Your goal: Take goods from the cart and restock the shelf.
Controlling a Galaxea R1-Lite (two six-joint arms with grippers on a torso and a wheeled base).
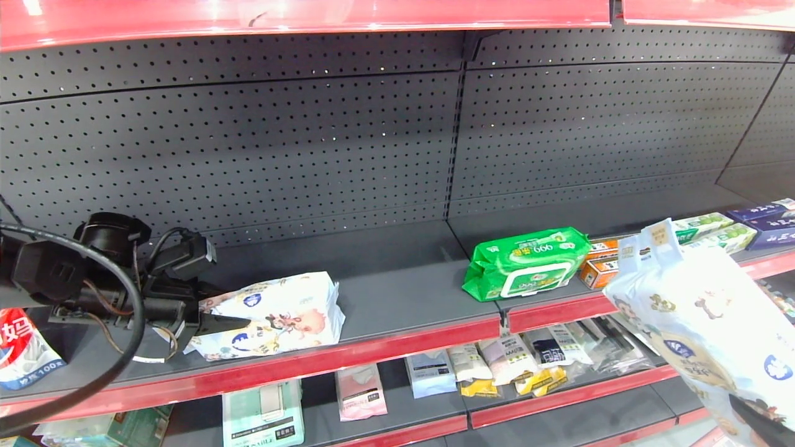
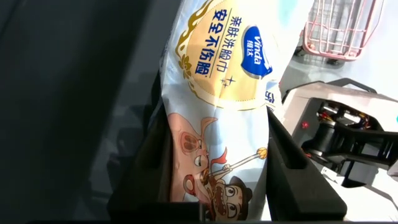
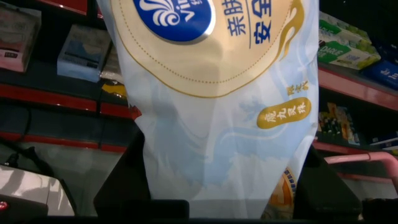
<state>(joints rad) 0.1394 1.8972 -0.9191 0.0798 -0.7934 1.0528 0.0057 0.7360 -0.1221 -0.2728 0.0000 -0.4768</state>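
On the middle shelf (image 1: 397, 292), head view: one white tissue pack counted. The first pack (image 1: 279, 316) lies flat, long axis along the shelf's front edge, with the left gripper (image 1: 214, 324) clamped on its left end. The second pack (image 1: 695, 323) is off the shelf at right, tilted, sealed top up and leftward, with the right gripper (image 1: 761, 422) at its lower end. One green wipes pack (image 1: 528, 264) lies on the shelf between them.

Left wrist view: jaws pressed on both sides of the first pack; one pink wire basket (image 2: 342, 28) beyond.

Right wrist view: jaws squeeze the second pack, long axis running away from the wrist.
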